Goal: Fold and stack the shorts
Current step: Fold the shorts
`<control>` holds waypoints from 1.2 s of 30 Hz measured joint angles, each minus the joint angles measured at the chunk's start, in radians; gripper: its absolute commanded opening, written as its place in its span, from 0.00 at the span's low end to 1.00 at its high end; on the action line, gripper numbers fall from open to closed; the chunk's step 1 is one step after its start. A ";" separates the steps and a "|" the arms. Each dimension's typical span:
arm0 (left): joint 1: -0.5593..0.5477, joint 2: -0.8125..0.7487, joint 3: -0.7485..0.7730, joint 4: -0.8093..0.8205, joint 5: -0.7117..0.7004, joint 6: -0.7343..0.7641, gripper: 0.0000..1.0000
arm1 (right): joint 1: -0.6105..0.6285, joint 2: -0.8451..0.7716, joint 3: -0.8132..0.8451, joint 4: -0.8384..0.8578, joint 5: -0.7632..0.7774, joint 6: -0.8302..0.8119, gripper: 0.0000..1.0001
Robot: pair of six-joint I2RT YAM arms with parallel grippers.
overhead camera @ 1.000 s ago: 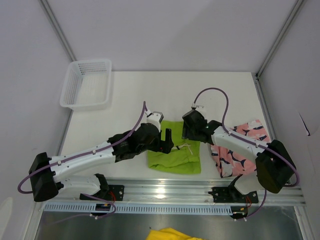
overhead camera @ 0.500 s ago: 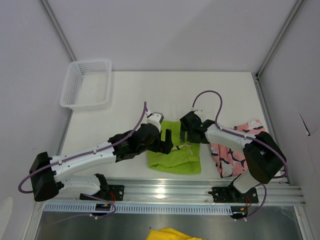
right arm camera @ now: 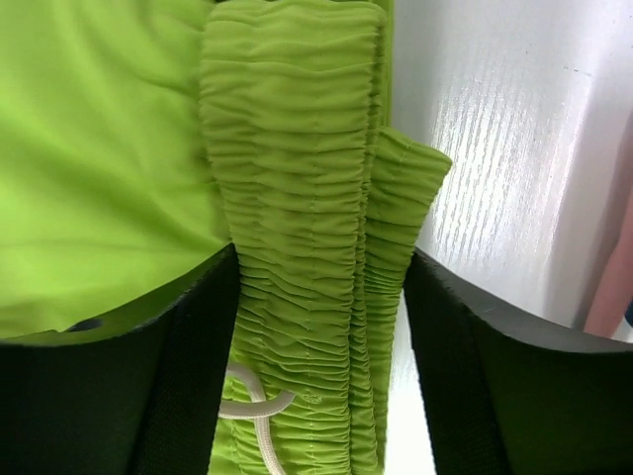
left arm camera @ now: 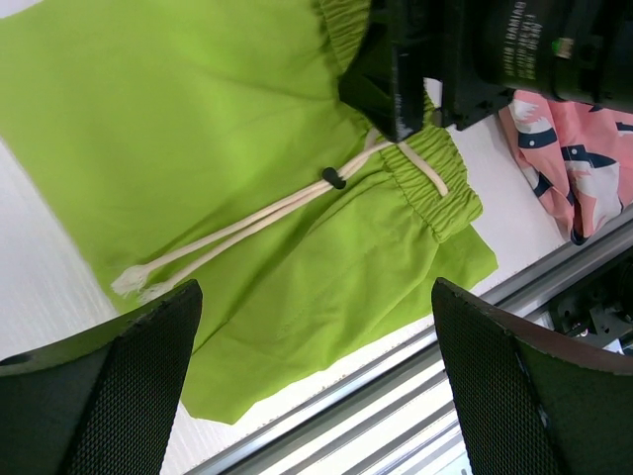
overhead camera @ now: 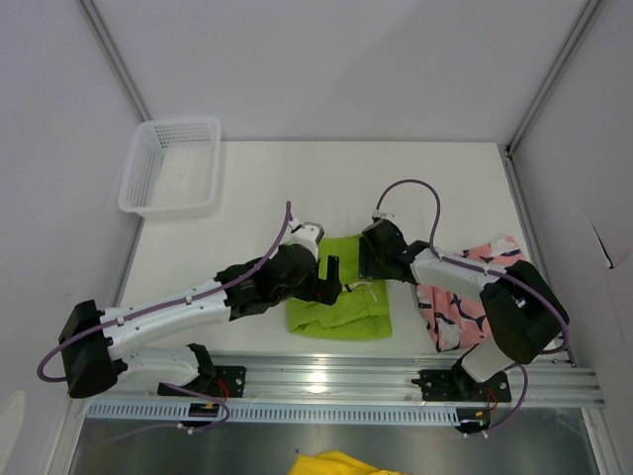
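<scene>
Observed from the near edge, left to right.

A white mesh basket [overhead camera: 170,166] sat at the 10 o'clock corner of the tabletop [overhead camera: 297,188], well apart from both arms.

The left arm reached in from 7 o'clock toward the centre. The left gripper [overhead camera: 333,275] hung over the lime green shorts [overhead camera: 341,309] with its fingers [left arm camera: 129,386] spread wide and nothing between them but the cloth lying flat below. No contact with the fabric could be made out.

The lime green shorts lay folded near 6 o'clock, close to the metal rail [overhead camera: 336,381] at the near edge. A cream drawstring [left arm camera: 257,223] with a small black stopper [left arm camera: 333,178] trailed across the top layer from the elastic waistband [right arm camera: 297,198], which sat on the 3 o'clock side of the garment.

The right gripper [overhead camera: 368,261] was down at that waistband, one finger [right arm camera: 188,376] on each side of the gathered elastic. The fingers were partly drawn in, with the band standing up between them. Whether they actually pinched it could not be told.

The pink shorts [overhead camera: 495,262] with navy-and-white print lay rumpled at 4 o'clock, partly under the right arm and apart from the green pair.
</scene>
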 measured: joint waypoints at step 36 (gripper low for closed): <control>0.096 -0.186 -0.342 0.144 0.199 0.008 0.69 | 0.549 -0.527 -0.130 -0.362 0.197 1.162 1.00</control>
